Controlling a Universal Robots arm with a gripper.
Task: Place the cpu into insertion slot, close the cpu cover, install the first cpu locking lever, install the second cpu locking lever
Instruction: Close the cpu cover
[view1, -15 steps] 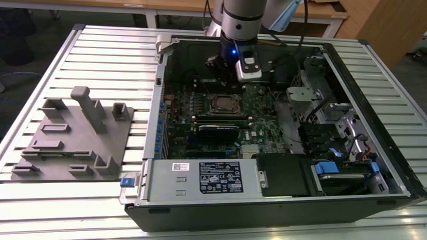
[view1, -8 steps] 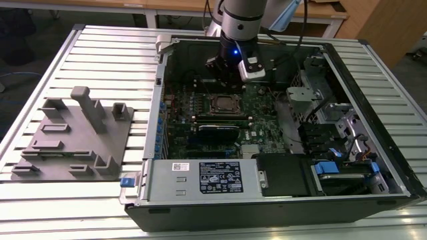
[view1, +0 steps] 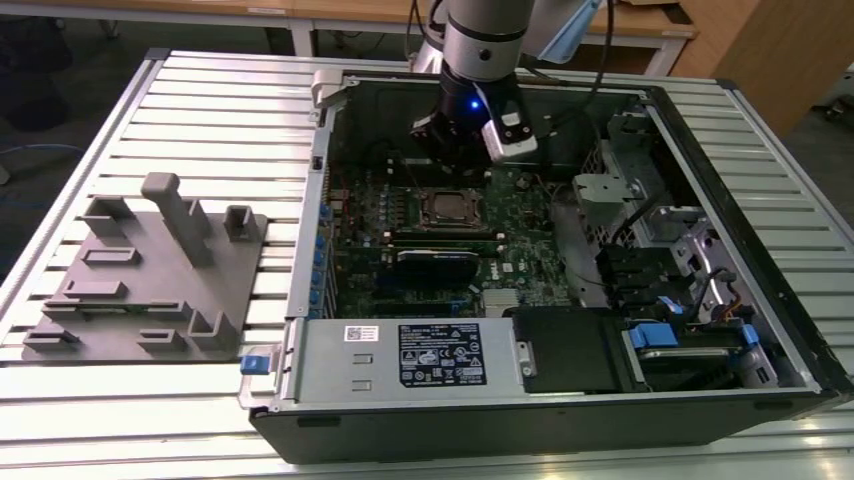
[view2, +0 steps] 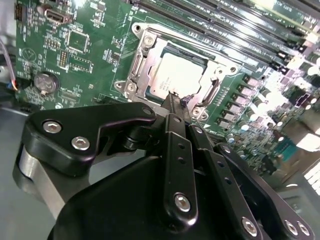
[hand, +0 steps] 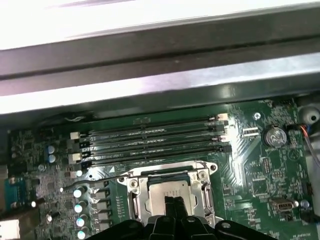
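**Chip seated, frame down, levers in doubt**

We find the first step done. The cpu (view2: 172, 75) lies flat in the insertion slot (view1: 447, 208), its dull silver top facing up and sitting square to the socket in both wrist views. The slot sits on the green circuit board (view2: 85, 60), just beside the long black memory slots (hand: 150, 140). All of this is inside the open computer case (view1: 747, 200), which stands on the slatted counter (view1: 134, 420).

We judge the second step done too, or very nearly so. The cpu cover (view2: 144, 50) appears to lie down around the chip, and the metal top shows through its square cut-out. We see no raised edge on the cover, though the black linkage hides its near side.

The locking levers are where we are unsure. A bent metal bar (view2: 212, 93) runs along one side of the frame and may be one of them. We cannot tell from these views whether it is hooked under its catch. We therefore count both lever steps as open.

The claw (view2: 175, 100) has its two fingertips pressed together with nothing between them. It is poised at the near edge of the socket, and we cannot tell whether the tips touch the metal. The grey fixture block (view1: 147, 290) rests on the counter well apart from the case.
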